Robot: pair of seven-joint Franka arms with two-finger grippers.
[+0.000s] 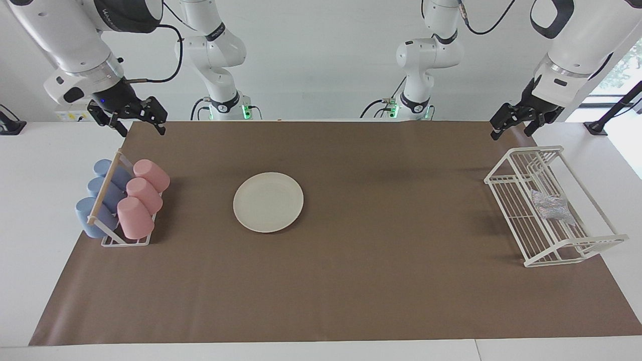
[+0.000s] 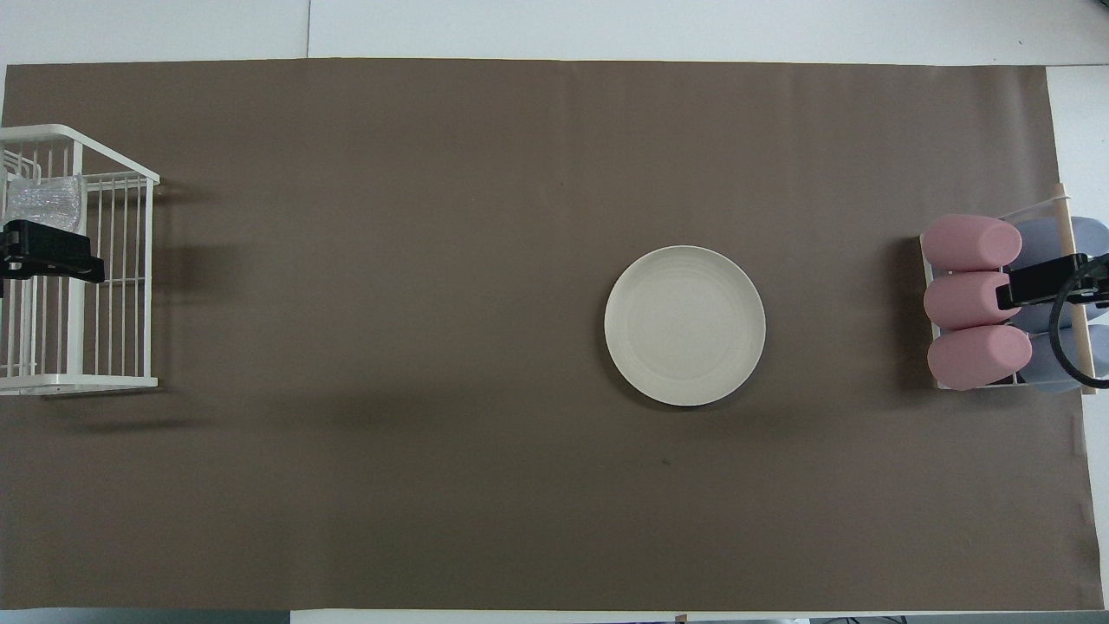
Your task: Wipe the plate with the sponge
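White walls stood at the robots' end of the room, and a white tabletop (image 1: 30, 210) ran across it under a wide brown paper mat (image 1: 351, 281). On that mat, somewhat toward the right arm's end, lay the round, flat, cream-white dinner plate (image 1: 268, 202), flat and apart from everything else. At the right arm's end of the mat sat a small white wire cup rack (image 1: 125, 241) with a wooden rod (image 1: 104, 188) running along it; three pink plastic cups (image 1: 142, 198) and three pale blue cups (image 1: 103, 195) stood upside down in it, the pink row on the plate's side. At the left arm's end stood a white wire dish rack (image 1: 549, 240) with a raised rail, and in it rested the small silvery, glittering scrub sponge (image 1: 551, 206), with a faint pink-purple sheen, well apart from the plate.

Both arms waited, raised near their own ends. The right gripper (image 1: 138, 123) hung over the cup rack, midway along the mat's end, its black fingers spread apart and holding nothing. The left gripper (image 1: 515, 126) hung over the mat's edge by the dish rack, likewise spread and empty. Seen from overhead, the left gripper (image 2: 52, 256) covered part of the dish rack beside the sponge (image 2: 43, 201), and the right gripper (image 2: 1044, 282) covered the cups; from across the table both were plainly up in the air, touching nothing.
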